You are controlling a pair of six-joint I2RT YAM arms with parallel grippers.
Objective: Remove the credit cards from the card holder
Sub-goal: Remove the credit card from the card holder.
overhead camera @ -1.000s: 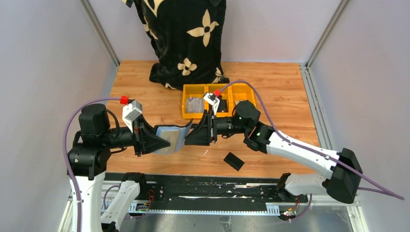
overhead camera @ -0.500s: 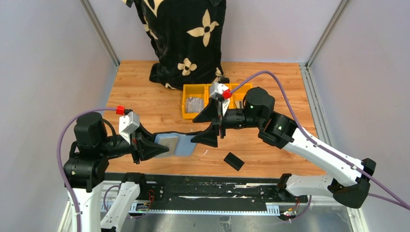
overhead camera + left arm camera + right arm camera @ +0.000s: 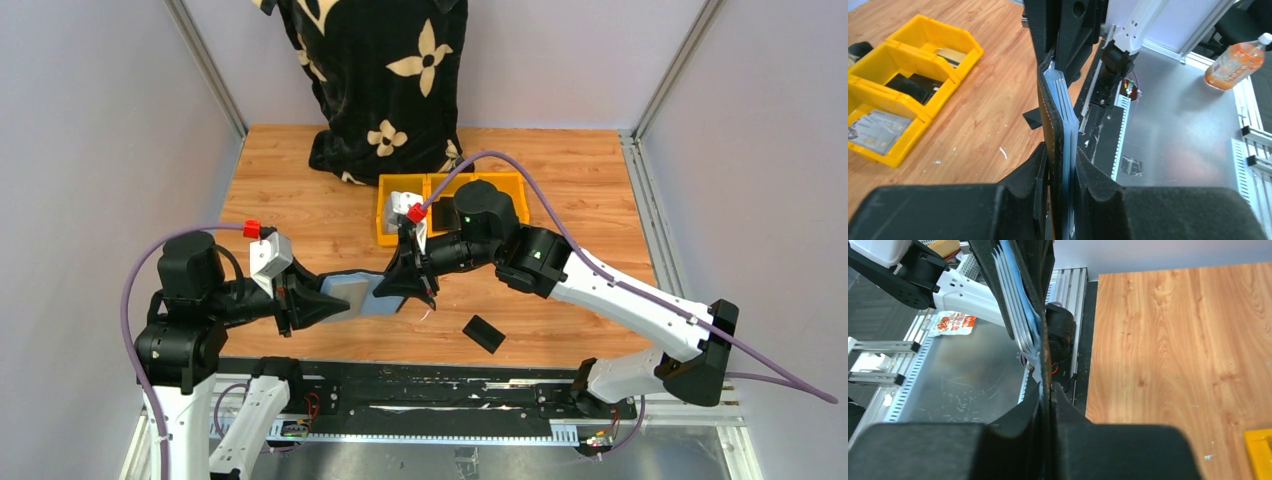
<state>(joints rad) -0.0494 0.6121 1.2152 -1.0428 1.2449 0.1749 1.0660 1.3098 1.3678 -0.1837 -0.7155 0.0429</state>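
Note:
The card holder (image 3: pixel 362 297) hangs open above the table's near edge, grey-blue inside up, between both grippers. A pale credit card (image 3: pixel 346 290) lies on its left half. My left gripper (image 3: pixel 333 303) is shut on the left half. My right gripper (image 3: pixel 397 290) is shut on the right flap. In the left wrist view my gripper (image 3: pixel 1062 156) clamps the holder (image 3: pixel 1052 120) edge-on, with card edges (image 3: pixel 1066 102) showing. In the right wrist view my gripper (image 3: pixel 1048 390) pinches the holder's black edge (image 3: pixel 1044 315), with card layers (image 3: pixel 1015 300) beside it. More grey cards (image 3: pixel 875 131) lie in a yellow bin.
Three joined yellow bins (image 3: pixel 385 235) stand behind the right gripper, also in the left wrist view (image 3: pixel 923 52). A small black slab (image 3: pixel 484 334) lies on the wood at the near right. A black flowered bag (image 3: pixel 385 80) stands at the back.
My right gripper, open half a second ago, has shut on the holder's right flap. The left gripper keeps its hold.

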